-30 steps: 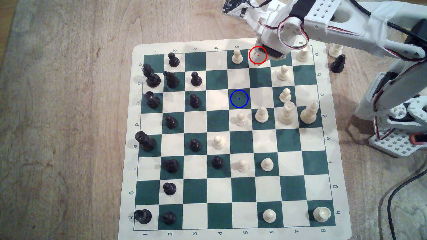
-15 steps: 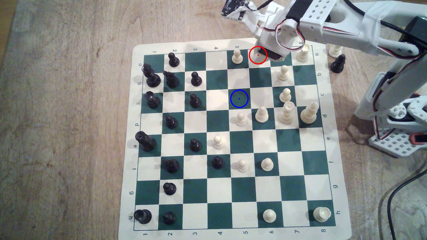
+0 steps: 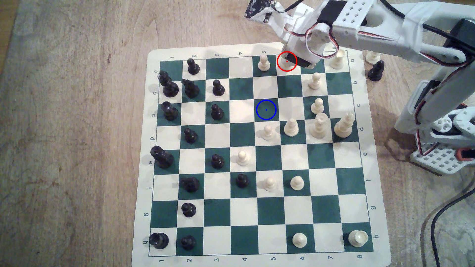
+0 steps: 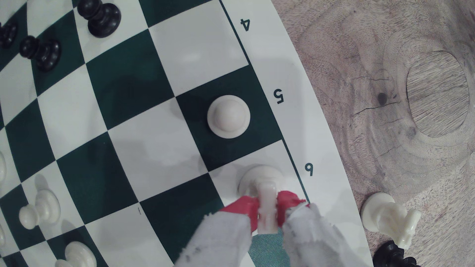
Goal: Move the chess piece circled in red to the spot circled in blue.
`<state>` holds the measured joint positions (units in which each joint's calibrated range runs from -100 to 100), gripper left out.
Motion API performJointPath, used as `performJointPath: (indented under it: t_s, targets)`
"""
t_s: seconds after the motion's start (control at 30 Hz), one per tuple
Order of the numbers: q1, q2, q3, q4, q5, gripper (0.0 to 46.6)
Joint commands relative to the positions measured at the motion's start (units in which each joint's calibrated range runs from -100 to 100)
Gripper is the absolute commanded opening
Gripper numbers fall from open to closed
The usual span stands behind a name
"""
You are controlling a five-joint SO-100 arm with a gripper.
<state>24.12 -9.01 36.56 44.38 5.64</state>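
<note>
A: Where's our gripper [image 4: 267, 205]?
B: On the cream knight [image 4: 266, 195], red fingertips [image 4: 244, 206] pinching its head from both sides. The knight's base sits on the red-ringed cream square by the "6" edge label.
A: Target?
B: We see the blue-ringed green square [image 3: 266, 110] unoccupied, two rows in.

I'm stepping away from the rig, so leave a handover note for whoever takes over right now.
Hand: shut on the small cream-white knight, red fingertips on either side of it.
Knight: on its red-ringed cream square beside the 6 label; lifted or not, cannot tell.
Blue-ringed dark green square: unoccupied.
Done: grasp.
Left: lift, carry to the blue ring, release. Mind the cream pawn next door.
</note>
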Motion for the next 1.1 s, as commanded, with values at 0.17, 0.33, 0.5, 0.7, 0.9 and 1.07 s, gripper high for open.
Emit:
performJointPath:
  t_s: [0.17,0.33,0.5,0.7,0.9,1.07]
  targets:
    - [0.4,-3.6,-3.7,-0.9,0.0,0.3]
    - [0.2,-8.3,-2.7,-0.5,0.0,0.3]
    - [-1.2,-14.7,0.6,0.3,0.4,0.3]
    - [-2.5,-20.0,0.6,4.2,0.1,0.3]
    - [-8.8,-22.8,0.6,8.4,-2.6,0.3]
    - [-13.0,-22.0,0.6,8.5,-5.6,0.3]
